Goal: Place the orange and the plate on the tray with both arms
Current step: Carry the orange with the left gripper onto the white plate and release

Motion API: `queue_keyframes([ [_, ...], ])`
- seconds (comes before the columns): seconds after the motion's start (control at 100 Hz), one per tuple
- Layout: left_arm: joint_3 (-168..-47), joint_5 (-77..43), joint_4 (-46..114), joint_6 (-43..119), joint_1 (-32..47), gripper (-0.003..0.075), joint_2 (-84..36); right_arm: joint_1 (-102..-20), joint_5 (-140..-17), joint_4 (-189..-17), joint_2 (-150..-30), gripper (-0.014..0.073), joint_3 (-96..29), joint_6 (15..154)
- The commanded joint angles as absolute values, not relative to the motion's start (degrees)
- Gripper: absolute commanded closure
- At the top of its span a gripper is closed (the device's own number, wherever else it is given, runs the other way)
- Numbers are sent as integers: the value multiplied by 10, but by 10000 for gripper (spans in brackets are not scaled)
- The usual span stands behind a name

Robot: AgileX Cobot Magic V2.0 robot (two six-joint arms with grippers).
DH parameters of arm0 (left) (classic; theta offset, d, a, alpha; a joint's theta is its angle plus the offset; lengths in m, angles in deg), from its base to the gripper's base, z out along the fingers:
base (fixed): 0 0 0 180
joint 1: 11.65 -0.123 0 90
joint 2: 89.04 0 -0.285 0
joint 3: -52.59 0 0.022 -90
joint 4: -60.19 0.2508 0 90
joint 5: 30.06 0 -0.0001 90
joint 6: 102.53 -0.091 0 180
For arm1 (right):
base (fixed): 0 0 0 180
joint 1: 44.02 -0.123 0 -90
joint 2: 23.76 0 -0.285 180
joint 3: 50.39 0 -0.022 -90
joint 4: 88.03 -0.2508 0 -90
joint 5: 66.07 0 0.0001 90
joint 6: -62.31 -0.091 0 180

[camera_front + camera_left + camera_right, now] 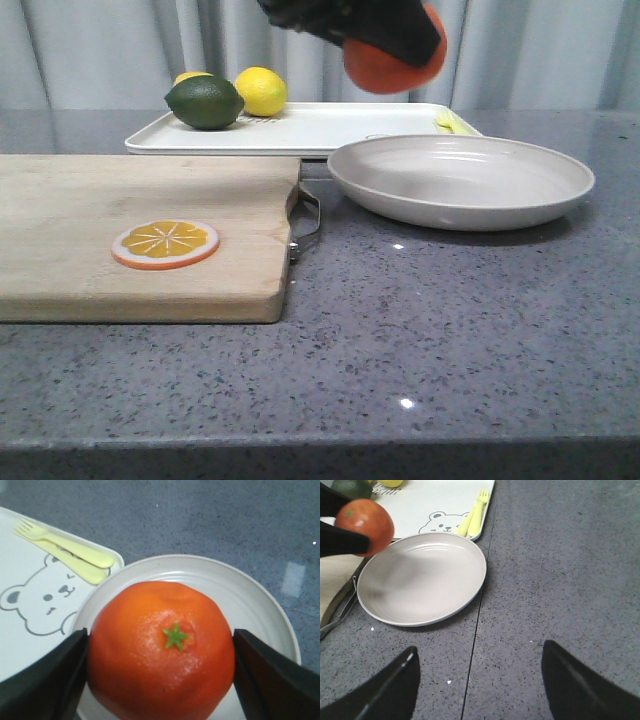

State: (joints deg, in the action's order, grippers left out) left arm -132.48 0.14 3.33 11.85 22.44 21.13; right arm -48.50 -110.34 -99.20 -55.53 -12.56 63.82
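Grey speckled bench [450, 340] w/ pale curtains behind. Orange [395, 62] is up in the air, clamped between the black fingers [45, 680] of the left hand [160, 675], stem dot facing the wrist cam; it hangs above the plate's far-left edge, near the tray's front rim. Plate [460, 180] sits empty on the bench, just in front of the tray [300, 128] at its right end, rim close to or touching it, can't tell which. On the tray: bear outline drawing [42, 600], two pale yellow forks [65, 555] at the right end, a dark green lime [204, 102] and a lemon [261, 91] at the left, w/ a 2nd yellow fruit partly hidden behind the lime. Right hand [477, 680] hovers over bare bench near the plate's front side, fingers spread wide, holding nothing. Wooden cutting board [140, 235] lies left of the plate, w/ an orange slice disc [165, 244] on it and a metal handle [306, 222] at its right edge.
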Motion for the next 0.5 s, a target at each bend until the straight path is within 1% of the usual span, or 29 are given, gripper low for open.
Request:
queue_keyframes([
  [0.0,-1354,-15,10,131,236,438,211,-482,-1060,-990,-565,71,-145,638],
  [0.2,-1368,-48,9,137,262,438,246,-482,-1060,-990,-565,71,-145,638],
  [0.49,-1374,-47,18,156,264,438,273,-482,-1060,-990,-565,71,-145,638],
])
